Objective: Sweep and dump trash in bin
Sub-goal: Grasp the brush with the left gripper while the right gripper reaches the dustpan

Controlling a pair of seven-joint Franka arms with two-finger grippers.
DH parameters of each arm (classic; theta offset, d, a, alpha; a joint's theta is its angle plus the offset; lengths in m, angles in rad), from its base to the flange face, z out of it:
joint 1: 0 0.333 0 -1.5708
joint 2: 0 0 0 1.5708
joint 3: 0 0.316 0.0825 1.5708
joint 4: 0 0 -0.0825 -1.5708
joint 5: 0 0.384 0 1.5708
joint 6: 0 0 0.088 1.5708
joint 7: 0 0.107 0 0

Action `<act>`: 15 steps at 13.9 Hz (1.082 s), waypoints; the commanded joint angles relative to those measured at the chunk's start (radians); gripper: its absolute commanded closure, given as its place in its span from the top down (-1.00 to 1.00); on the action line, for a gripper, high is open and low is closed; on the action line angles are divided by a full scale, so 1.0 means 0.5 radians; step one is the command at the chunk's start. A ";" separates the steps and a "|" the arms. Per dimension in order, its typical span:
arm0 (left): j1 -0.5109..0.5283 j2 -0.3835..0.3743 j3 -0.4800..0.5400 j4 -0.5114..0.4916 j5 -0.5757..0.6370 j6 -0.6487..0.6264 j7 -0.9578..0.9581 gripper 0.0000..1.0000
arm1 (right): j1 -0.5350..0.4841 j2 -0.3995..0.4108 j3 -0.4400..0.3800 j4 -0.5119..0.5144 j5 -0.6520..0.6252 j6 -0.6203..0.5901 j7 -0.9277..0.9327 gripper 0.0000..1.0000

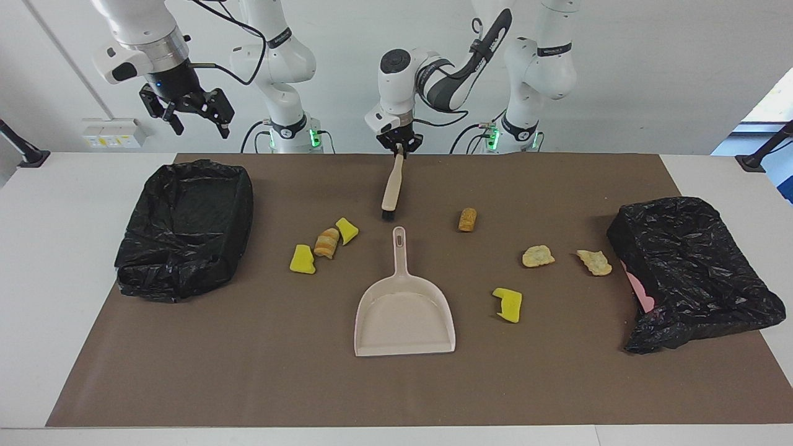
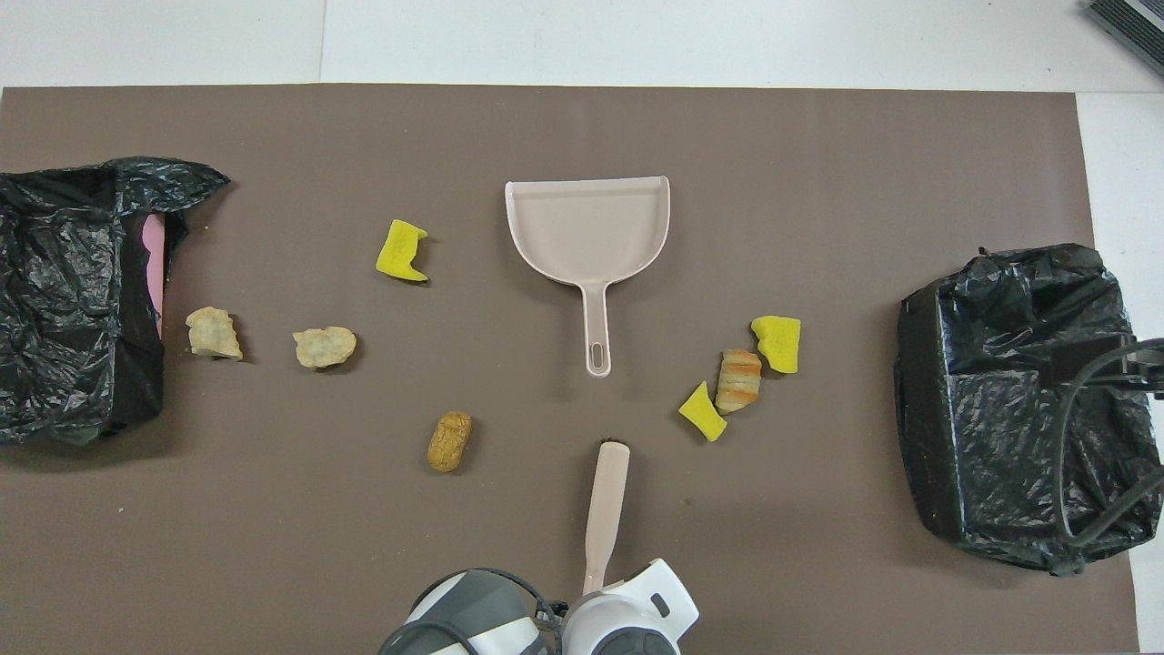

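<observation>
My left gripper (image 1: 399,147) is shut on the top of a beige brush (image 1: 391,186). The brush hangs tilted, its black bristles (image 1: 388,215) at the mat just nearer the robots than the beige dustpan's (image 1: 404,316) handle. It also shows in the overhead view (image 2: 605,505). Trash lies on the brown mat. Toward the right arm's end are two yellow sponge chunks (image 1: 302,259) (image 1: 347,230) and a bread roll (image 1: 326,243). Toward the left arm's end are a tan lump (image 1: 468,219), two pale lumps (image 1: 537,256) (image 1: 595,262) and a yellow chunk (image 1: 508,305). My right gripper (image 1: 197,127) is open, high over the black-lined bin (image 1: 186,229).
A second black bag (image 1: 694,272) with a pink edge lies at the left arm's end of the mat. The dustpan (image 2: 589,227) lies flat mid-mat, its mouth away from the robots. The right arm's cable (image 2: 1082,455) hangs over the bin (image 2: 1009,400).
</observation>
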 commanded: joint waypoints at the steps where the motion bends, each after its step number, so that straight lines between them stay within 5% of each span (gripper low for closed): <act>1: 0.114 -0.081 -0.002 0.130 -0.004 -0.353 0.008 -1.00 | 0.005 -0.030 0.009 -0.049 0.001 0.002 -0.005 1.00; 5: 0.356 -0.130 0.014 0.266 0.211 -0.866 0.014 -1.00 | 0.008 0.031 0.015 -0.052 0.022 0.069 0.035 1.00; 8: 0.580 -0.182 0.017 0.300 0.379 -0.894 0.017 -1.00 | 0.167 0.114 0.030 -0.064 0.065 0.198 0.191 1.00; 15: 1.230 -0.090 0.023 0.591 0.692 -0.894 0.210 -1.00 | 0.676 0.736 0.039 -0.055 0.222 0.974 0.744 1.00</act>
